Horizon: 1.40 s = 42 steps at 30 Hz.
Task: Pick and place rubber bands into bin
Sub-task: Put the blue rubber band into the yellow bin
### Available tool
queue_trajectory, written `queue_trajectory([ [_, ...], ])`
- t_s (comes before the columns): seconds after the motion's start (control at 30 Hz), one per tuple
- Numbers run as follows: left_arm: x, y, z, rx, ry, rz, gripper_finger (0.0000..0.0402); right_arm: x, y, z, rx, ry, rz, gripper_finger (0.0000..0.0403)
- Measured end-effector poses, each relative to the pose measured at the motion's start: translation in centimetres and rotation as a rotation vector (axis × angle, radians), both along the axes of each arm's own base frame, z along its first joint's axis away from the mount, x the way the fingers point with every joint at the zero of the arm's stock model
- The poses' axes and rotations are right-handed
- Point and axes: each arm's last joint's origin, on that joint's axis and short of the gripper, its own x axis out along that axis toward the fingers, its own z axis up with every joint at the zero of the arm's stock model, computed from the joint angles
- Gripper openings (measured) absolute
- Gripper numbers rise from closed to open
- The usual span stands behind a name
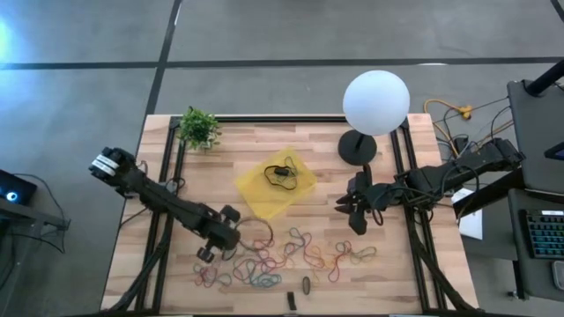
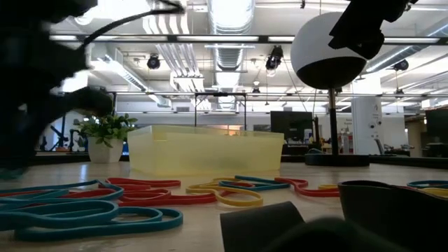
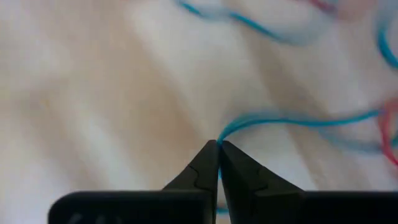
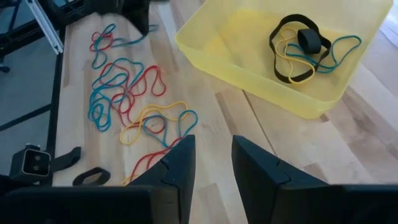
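While shut, left pincer (image 3: 218,144) nips (blue) rubber band (image 3: 298,119).

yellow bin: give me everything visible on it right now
The bin is a shallow, translucent yellow plastic tray, roughly square with rounded corners, upright on the wooden table and turned diamond-wise near its middle. It sits between the small plant and the lamp base, behind the scattered bands. Inside lie a few rubber bands: a black loop, a yellow one, a blue one, plus a small dark piece. Neither gripper touches it.
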Motion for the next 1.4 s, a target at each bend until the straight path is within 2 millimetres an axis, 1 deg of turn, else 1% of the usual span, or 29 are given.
queue_trajectory([
  [0.17, -0.4, 0.9, 2.8, -0.001, -0.14, 0.106, 0.0, 0.0, 0.0, 0.0, -0.015, -0.001, 0.012, 0.0088],
  [0.37, -0.5, 2.1, 6.9, 0.015, -0.408, 0.221, 0.0, 0.0, 0.0, 0.0, -0.029, -0.008, 0.017, 0.008],
  [0.5, -0.4, 3.3, 9.8, 0.035, -0.594, 0.331, 0.0, 0.1, -0.1, 0.1, -0.046, -0.015, 0.006, 0.0077],
  [0.6, -0.1, 4.2, 11.1, 0.054, -0.693, 0.383, 0.0, 0.1, -0.1, 0.1, -0.062, -0.025, 0.014, 0.0079],
  [0.73, 0.6, 5.8, 12.2, 0.079, -0.797, 0.443, 0.0, 0.2, -0.2, 0.2, -0.091, -0.035, -0.007, 0.0078],
  [0.93, 2.4, 8.2, 11.7, 0.134, -0.834, 0.535, 0.0, 0.2, -0.2, 0.2, -0.101, -0.039, -0.014, 0.0071],
  [1.13, 4.3, 10.0, 9.8, 0.186, -0.771, 0.554, 0.0, 0.2, -0.2, 0.1, -0.098, -0.047, -0.015, 0.0074],
  [1.27, 5.5, 10.6, 8.2, 0.2, -0.704, 0.556, 0.0, 0.2, -0.2, 0.0, -0.098, -0.047, -0.014, 0.0078],
  [1.4, 6.2, 11.1, 7.1, 0.211, -0.666, 0.563, 0.0, 0.2, -0.2, 0.0, -0.096, -0.047, -0.015, 0.0079],
])
